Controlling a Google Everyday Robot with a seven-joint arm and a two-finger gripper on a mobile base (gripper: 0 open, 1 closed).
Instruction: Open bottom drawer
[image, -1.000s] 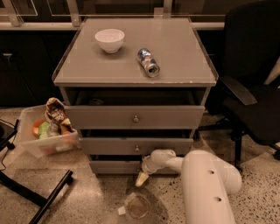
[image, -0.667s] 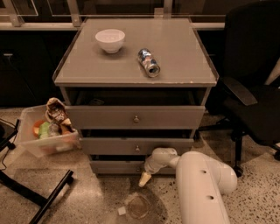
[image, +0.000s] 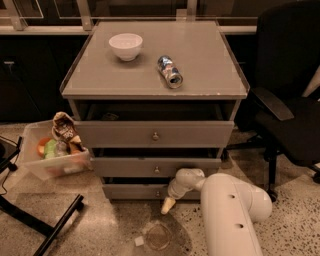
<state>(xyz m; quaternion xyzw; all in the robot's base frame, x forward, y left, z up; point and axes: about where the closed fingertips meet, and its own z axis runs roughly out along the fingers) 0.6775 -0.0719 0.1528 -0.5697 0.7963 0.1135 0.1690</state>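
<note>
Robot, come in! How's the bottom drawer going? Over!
Gripper low, beside knob of bottom drawer. Drawer hardly out. Clear round thing on floor in front.

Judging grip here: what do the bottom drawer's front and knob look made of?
Front of the bottom drawer: matte grey, likely painted wood or laminate, no glare. Its knob: probably metal, small pale glint. The gripper sits just below-right of it.

Gripper (image: 167, 205) slightly rightward, by bottom drawer (image: 129, 192)
</note>
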